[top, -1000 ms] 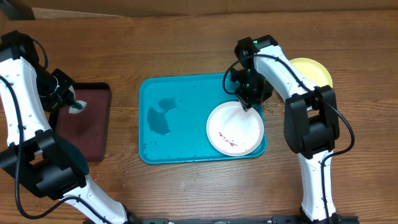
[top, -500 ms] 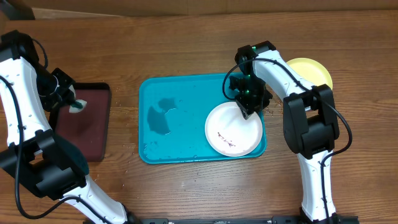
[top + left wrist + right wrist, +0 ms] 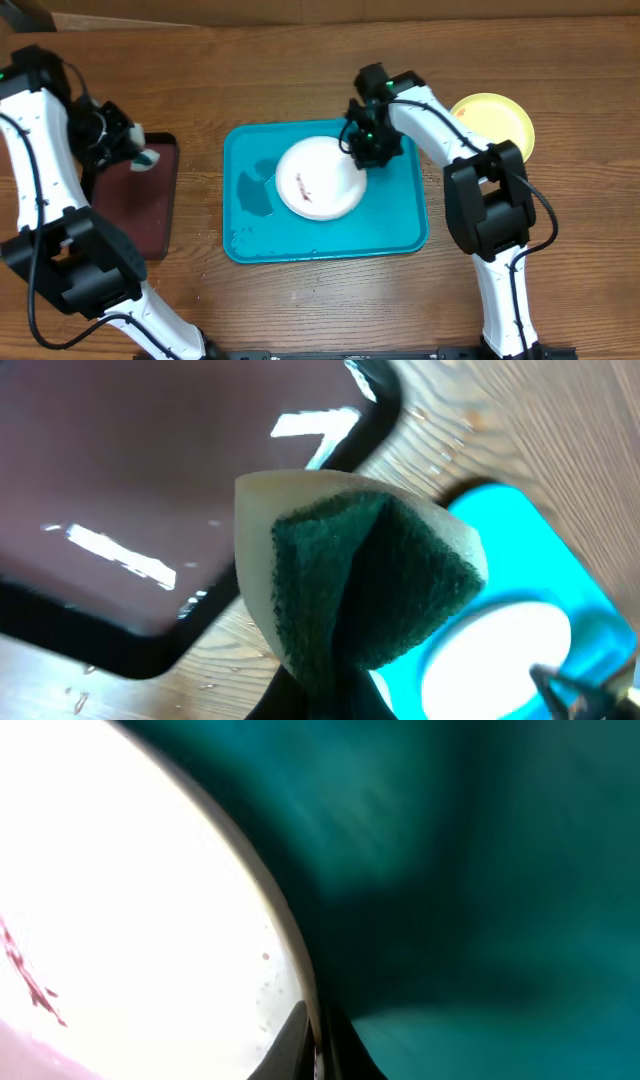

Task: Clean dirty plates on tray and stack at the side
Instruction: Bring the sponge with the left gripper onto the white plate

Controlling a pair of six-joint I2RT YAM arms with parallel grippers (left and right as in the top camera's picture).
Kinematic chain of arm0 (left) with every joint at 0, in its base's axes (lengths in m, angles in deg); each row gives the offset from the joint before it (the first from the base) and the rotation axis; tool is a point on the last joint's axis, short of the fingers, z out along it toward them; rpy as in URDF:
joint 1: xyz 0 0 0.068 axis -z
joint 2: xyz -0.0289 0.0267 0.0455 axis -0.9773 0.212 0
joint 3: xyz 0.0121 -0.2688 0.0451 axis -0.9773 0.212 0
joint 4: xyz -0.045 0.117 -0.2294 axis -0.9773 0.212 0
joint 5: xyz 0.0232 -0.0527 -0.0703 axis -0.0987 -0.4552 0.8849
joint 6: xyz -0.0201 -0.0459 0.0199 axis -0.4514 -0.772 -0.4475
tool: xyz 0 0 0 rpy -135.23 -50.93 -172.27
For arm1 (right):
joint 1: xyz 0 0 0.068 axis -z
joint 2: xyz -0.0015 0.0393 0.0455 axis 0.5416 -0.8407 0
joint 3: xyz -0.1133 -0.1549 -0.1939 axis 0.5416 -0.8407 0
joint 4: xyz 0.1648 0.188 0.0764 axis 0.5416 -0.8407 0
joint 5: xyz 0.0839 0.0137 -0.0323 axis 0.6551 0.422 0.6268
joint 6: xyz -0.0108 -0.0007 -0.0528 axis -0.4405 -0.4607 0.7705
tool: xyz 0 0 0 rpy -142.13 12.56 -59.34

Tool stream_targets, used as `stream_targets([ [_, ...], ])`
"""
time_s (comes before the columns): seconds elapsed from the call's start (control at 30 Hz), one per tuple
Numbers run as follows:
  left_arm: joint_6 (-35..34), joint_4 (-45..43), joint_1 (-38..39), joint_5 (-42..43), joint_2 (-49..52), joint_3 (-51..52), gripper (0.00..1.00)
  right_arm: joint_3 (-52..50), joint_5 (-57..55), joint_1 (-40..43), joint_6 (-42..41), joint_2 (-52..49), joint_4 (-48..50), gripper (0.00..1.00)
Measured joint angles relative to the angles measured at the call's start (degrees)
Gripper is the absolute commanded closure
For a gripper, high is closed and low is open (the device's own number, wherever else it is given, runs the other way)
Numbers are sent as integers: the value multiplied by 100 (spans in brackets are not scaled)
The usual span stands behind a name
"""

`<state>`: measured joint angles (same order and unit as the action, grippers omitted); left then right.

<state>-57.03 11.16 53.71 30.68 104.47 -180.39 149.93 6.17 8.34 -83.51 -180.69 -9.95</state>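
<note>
My right gripper (image 3: 363, 157) is pinched on the rim of the small round white plastic plate (image 3: 318, 182). The plate carries red-brown smears and lies mid-way in the large turquoise-blue rectangular plastic tray (image 3: 400, 228). My left gripper (image 3: 128, 148) is clamped on a folded green-and-cream sponge (image 3: 360, 585) over the edge of the smaller black tray with maroon inside (image 3: 130, 215). A yellow-green round plastic plate (image 3: 495, 120) rests on the wooden table (image 3: 300, 60), right of the turquoise tray.

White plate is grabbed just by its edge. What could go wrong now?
The right gripper pinches only the white plate's rim, so it could slip or tip. Wet patches on the tray might let the plate skid when scrubbed. Stacking it now would leave the red smears on.
</note>
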Motion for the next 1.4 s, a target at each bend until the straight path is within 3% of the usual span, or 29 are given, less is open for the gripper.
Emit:
stream_targets([
  [0.13,162,-20,501,94,0,0,96,0,153,-223,-772,0,317,96],
  [0.53,264,-402,1847,155,0,138,96,-7,168,-697,-1853,-4,577,90],
  [0.63,262,-553,2100,153,0,420,96,-7,140,-732,-2166,-4,723,66],
  [0.7,267,-636,2234,138,0,636,96,-7,140,-726,-2277,-4,748,65],
  [0.9,525,-922,2426,247,0,979,96,-2,155,-713,-2083,-4,542,66],
  [1.07,717,-1176,2533,435,0,1093,95,2,144,-715,-1770,-4,459,82],
  [1.4,444,-2140,3161,520,0,2122,95,2,107,-715,-1829,-4,424,94],
])
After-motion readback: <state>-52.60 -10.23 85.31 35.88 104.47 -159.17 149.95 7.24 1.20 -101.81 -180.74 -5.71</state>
